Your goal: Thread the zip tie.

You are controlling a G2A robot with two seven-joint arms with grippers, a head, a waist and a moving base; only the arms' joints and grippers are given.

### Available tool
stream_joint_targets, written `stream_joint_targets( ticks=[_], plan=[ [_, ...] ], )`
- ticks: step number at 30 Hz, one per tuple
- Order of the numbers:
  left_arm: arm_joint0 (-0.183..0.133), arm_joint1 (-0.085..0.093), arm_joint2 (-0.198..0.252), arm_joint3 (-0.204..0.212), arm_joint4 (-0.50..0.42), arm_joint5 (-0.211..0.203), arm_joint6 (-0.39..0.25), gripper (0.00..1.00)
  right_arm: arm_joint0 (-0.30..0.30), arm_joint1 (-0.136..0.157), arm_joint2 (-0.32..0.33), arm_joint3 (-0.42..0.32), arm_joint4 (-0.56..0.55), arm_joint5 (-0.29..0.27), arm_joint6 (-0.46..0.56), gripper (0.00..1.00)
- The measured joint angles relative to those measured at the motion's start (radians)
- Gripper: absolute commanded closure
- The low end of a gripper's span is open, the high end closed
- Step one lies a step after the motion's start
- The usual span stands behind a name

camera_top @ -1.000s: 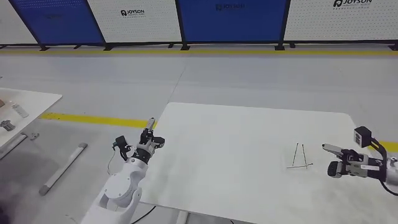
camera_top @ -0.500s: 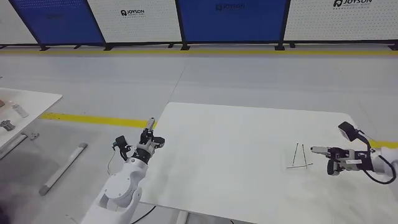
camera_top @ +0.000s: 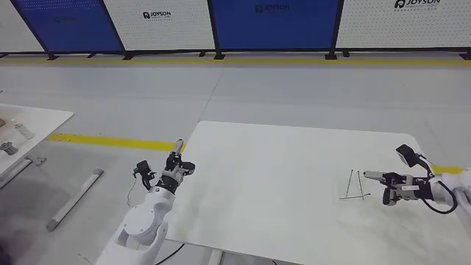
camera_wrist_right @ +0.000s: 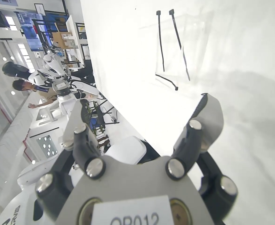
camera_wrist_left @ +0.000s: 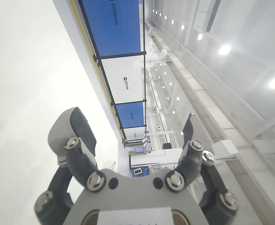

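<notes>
Three thin black zip ties (camera_top: 355, 185) lie close together on the white table (camera_top: 280, 184) near its right side. In the right wrist view two long zip ties (camera_wrist_right: 160, 40) lie side by side and a shorter bent zip tie (camera_wrist_right: 166, 80) lies across their tips. My right gripper (camera_top: 370, 177) hovers just right of them, open and holding nothing; its fingers (camera_wrist_right: 205, 108) point toward the ties. My left gripper (camera_top: 177, 149) hovers at the table's left edge, open with nothing in it (camera_wrist_left: 137, 127).
The table's left edge lies right by the left gripper. A second table (camera_top: 29, 129) with small items stands far left across the floor. Blue and white panels (camera_top: 272, 7) line the back of the room.
My right gripper has moved left across the table toward the zip ties. The left arm has stayed still.
</notes>
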Motion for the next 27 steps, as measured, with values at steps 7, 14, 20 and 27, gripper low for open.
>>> stream_joint_targets(
  ticks=[7, 14, 20, 27],
  plan=[
    [0.000, 0.000, 0.000, 0.000, 0.000, 0.000, 0.000, 0.00, 0.003, -0.009, -0.024, 0.008, 0.011, -0.026, 0.006, 0.00],
    [0.000, 0.000, 0.000, 0.000, 0.000, 0.000, 0.000, 0.00, 0.049, -0.029, -0.070, 0.075, 0.007, -0.019, 0.023, 0.00],
    [0.000, 0.000, 0.000, 0.000, 0.000, 0.000, 0.000, 0.00, 0.048, -0.028, -0.069, 0.074, 0.007, -0.018, 0.023, 0.00],
    [0.000, 0.000, 0.000, 0.000, 0.000, 0.000, 0.000, 0.00, 0.017, -0.017, -0.046, 0.052, 0.003, -0.053, 0.000, 0.00]
  ],
)
